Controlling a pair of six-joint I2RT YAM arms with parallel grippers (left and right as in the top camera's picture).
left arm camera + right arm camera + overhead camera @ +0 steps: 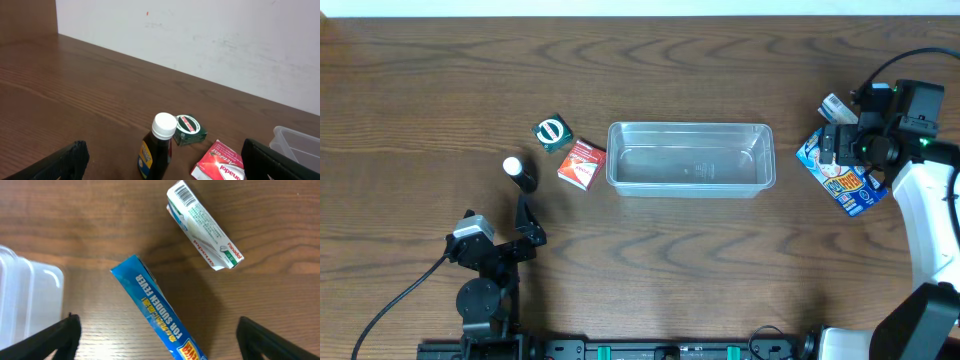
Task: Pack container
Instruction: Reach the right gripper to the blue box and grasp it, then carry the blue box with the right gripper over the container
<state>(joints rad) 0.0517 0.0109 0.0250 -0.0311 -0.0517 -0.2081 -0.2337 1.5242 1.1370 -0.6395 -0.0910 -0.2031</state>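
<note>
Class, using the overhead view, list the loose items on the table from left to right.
dark bottle with white cap → green box → red and white box → clear container → blue box

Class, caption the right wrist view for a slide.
Open right gripper hovers above blue box and white box, beside container.

Left wrist view: you lose the bottle base and the red box past the lower edge, and the container past the right edge. Right wrist view: blue box cut off at the bottom. Overhead: right arm covers part of the blue box, and you cannot read the white box print.
</note>
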